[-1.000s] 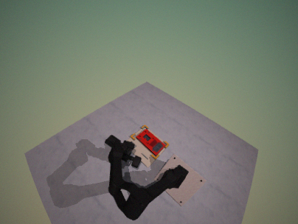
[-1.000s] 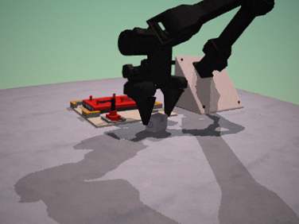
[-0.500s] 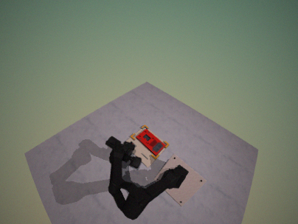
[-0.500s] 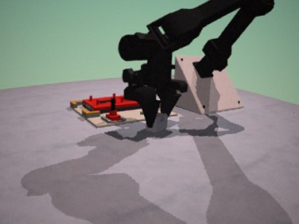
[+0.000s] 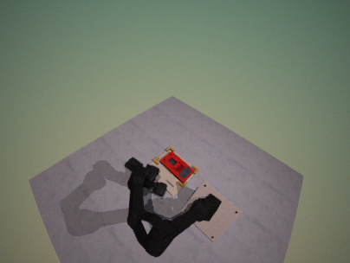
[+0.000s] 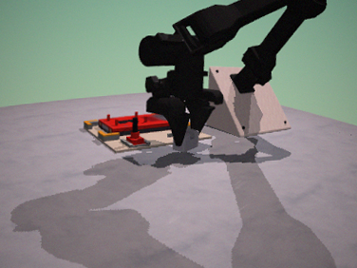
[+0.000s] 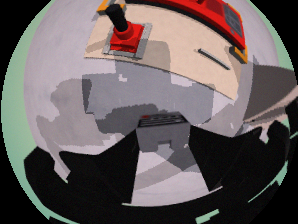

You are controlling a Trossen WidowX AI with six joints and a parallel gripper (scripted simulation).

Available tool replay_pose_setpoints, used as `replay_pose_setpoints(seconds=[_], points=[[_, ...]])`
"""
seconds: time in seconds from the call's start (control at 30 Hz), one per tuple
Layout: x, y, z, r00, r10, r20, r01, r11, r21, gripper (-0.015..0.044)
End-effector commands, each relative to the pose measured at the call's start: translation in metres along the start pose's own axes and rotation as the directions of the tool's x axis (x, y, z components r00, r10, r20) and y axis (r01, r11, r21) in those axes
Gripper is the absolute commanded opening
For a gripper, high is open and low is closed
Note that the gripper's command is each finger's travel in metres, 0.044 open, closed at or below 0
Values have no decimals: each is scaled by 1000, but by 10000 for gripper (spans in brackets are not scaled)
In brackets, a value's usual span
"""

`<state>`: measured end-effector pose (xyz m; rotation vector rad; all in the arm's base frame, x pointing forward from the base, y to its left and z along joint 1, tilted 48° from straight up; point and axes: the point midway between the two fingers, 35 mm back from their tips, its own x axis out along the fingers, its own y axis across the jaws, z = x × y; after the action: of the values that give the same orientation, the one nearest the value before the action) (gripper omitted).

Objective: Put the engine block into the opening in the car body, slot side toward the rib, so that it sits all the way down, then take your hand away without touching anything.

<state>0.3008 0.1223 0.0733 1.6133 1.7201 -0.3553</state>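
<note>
The grey engine block (image 6: pixel 189 142) (image 7: pixel 162 137) is between the fingertips of my gripper (image 6: pixel 186 138) (image 7: pixel 161 128), which is shut on it. In the wrist view its dark ribbed top faces up, with a notch in the lower edge of its near face. It is low over the table in front of the cream board; whether it touches the table I cannot tell. In the top view the arm hides it. The red car body (image 5: pixel 178 167) (image 6: pixel 107 125) (image 7: pixel 210 11) lies on the board's far part. Its dark opening (image 5: pixel 172 161) shows in the top view; the rib cannot be made out.
The cream board (image 5: pixel 171 185) (image 7: pixel 170 56) has orange corner brackets around the car body. A red piece with an upright black post (image 6: pixel 135 136) (image 7: pixel 125 41) stands on its near part, beside a thin grey bar (image 7: pixel 214 59). A pale wedge (image 5: pixel 227 216) stands beyond the gripper.
</note>
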Motion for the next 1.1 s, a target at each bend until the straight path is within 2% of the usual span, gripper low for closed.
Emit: replay_pose_setpoints(seconds=[0.0,1.07], points=[[-12,5,3,1000,6,11,-6,1000,-8,0],[-112,2,6,1000,6,6,-6,1000,-7,0]])
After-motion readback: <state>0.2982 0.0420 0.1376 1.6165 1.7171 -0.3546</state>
